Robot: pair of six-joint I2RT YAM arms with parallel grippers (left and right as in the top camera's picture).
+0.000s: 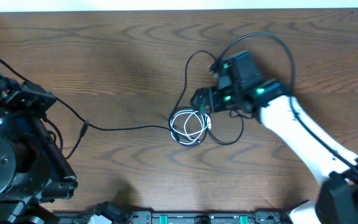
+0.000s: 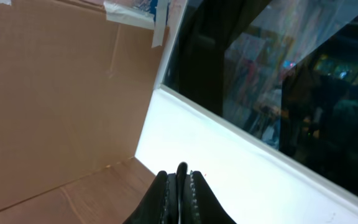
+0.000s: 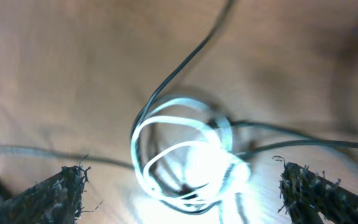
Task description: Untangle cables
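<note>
The cables lie tangled mid-table. A white cable [image 1: 188, 126] is coiled in loops, with thin black cables [image 1: 194, 62] threaded through and looping round it. My right gripper [image 1: 207, 101] hovers open just above the coil's upper right. In the right wrist view the white cable [image 3: 185, 155] glares between the two wide-apart fingertips [image 3: 64, 190], and a black cable [image 3: 185, 62] rises from it. One black cable [image 1: 129, 128] runs left towards my left gripper [image 1: 39, 96]. That gripper [image 2: 179, 180] is shut, with a thin black strand pinched between its fingers, and points up at the wall.
A small plug [image 1: 84, 129] sits on the black cable near the left arm. A cardboard box [image 2: 55, 93] stands at the table's far left corner beside a white wall [image 2: 229, 155]. Arm bases fill the lower left and lower right corners.
</note>
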